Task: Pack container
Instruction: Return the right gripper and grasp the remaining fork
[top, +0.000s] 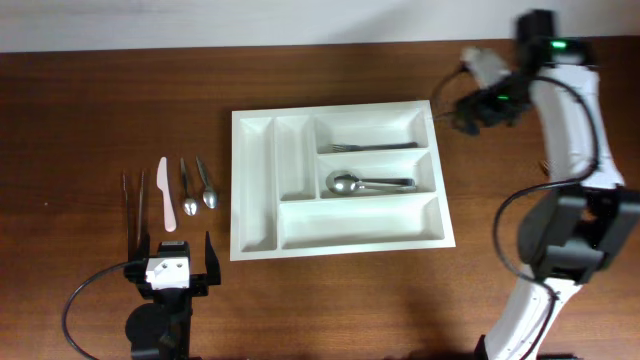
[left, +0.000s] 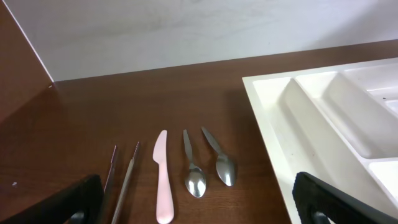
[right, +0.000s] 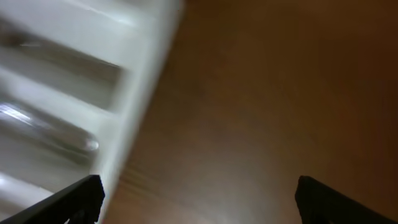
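Sitting square in the middle of the overhead frame, the container (top: 258, 190) is resting flat on the wooden surface (top: 90, 120), its long side running left to right so that each arm is getting its own end to work from. Sorting is looking part done. A fork (top: 372, 147) is lying alone in the top long compartment and spoons (top: 368, 183) are lying in the middle one, like with like. The bottom long compartment and the two narrow upright ones at the left are showing bare white. Left of the container and apart from it, a row of loose cutlery is lying parallel, each piece running up and down the frame (an easy line to pick from): two thin metal rods (top: 139, 210), a pale knife (top: 165, 195) and two small spoons (top: 209, 196). The left jaws are hanging at the lower left, just below that row, standing wide with nothing between them, probably lining up for a pick. The right jaws are hovering off the container's upper right corner, over bare wood. The right wrist view is blurring, yet it is showing them spread wide and carrying nothing, so I am judging that arm to be free for its next piece.
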